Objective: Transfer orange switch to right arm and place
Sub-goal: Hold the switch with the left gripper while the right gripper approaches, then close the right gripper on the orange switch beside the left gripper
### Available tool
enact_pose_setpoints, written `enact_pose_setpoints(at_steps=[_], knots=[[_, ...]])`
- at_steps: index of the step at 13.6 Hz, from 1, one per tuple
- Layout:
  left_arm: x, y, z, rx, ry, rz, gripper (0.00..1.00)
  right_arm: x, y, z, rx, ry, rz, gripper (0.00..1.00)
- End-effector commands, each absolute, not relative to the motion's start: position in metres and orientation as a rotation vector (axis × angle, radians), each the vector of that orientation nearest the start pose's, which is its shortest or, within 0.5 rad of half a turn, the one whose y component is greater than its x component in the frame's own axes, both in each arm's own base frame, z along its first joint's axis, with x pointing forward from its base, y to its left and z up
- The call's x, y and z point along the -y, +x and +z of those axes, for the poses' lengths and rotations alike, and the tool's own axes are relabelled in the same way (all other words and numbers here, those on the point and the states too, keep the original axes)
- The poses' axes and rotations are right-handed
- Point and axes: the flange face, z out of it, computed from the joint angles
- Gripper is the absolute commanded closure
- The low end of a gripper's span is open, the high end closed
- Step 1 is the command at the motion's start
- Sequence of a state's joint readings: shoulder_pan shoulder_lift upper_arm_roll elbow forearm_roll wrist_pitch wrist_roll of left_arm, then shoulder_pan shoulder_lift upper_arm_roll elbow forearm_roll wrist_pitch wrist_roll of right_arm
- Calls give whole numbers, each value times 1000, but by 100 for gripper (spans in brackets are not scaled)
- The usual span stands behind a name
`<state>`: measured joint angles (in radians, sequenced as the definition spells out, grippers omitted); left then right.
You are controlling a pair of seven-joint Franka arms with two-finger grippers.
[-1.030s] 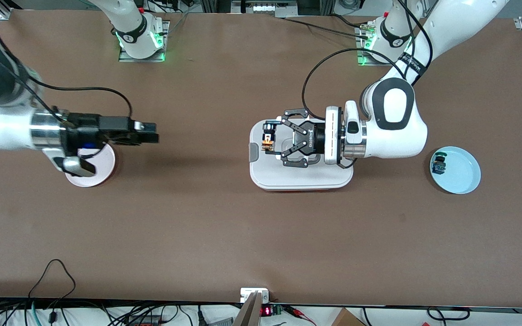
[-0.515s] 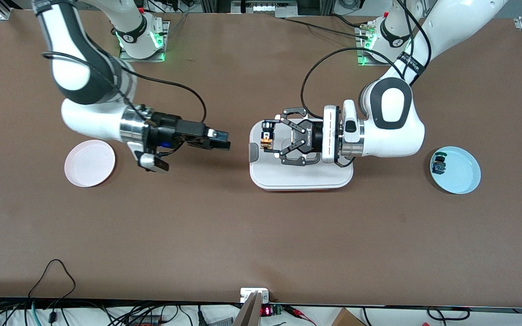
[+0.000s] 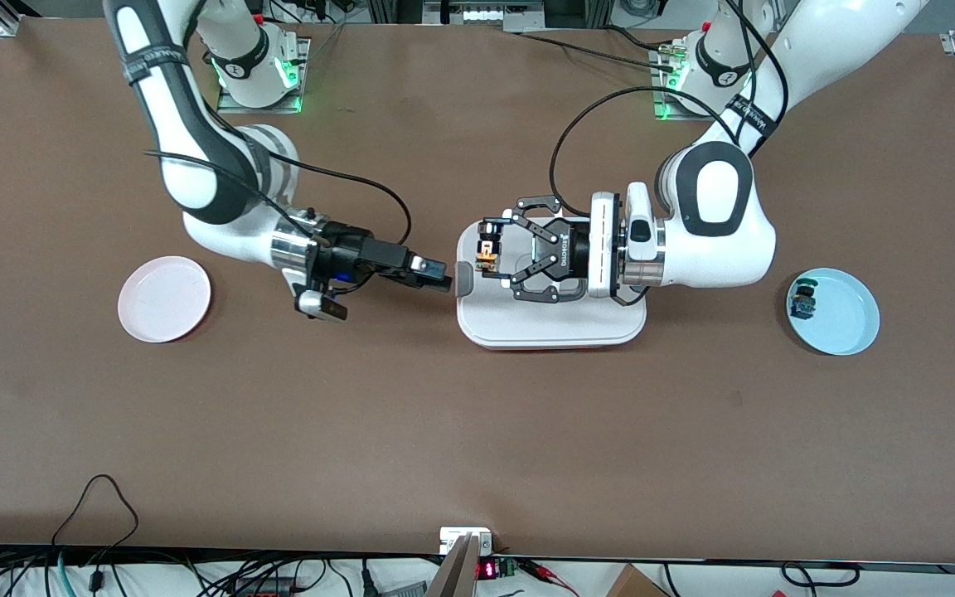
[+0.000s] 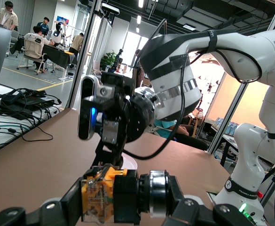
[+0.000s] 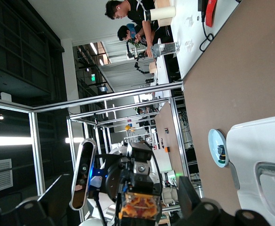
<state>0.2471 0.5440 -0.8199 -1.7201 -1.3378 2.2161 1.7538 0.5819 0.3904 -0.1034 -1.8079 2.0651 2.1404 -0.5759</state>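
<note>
Over the white tray [image 3: 552, 330] in the middle of the desk [image 3: 477, 431], the left gripper [image 3: 496, 253] holds the orange switch [image 3: 488, 257] clenched between its fingers [image 3: 501, 222], tan-orange block toward the front edge of the desk. Just beside the tray's edge on the right arm's end, the right gripper [image 3: 438, 277] hovers with its fingers spread apart, pointing at the switch but not touching it. Toward the right arm's end lies a pink plate [image 3: 164, 298]; a blue plate [image 3: 838, 315] sits toward the left arm's end.

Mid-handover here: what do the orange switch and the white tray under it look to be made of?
The orange switch, held in the left gripper: apparently moulded plastic, a matt black body and tan-orange end block, with a shiny ring, probably metal. The white tray: likely smooth plastic, with rounded corners and an even, slightly glossy surface. The right gripper hovers beside the tray.
</note>
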Motion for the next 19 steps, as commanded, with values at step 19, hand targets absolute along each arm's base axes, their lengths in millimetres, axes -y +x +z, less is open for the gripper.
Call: enact_pose_setpoints(at_steps=[19], knots=[[330,588,408,1077,1423,895,82,-396,543,381,-413,-1522,-68,36]])
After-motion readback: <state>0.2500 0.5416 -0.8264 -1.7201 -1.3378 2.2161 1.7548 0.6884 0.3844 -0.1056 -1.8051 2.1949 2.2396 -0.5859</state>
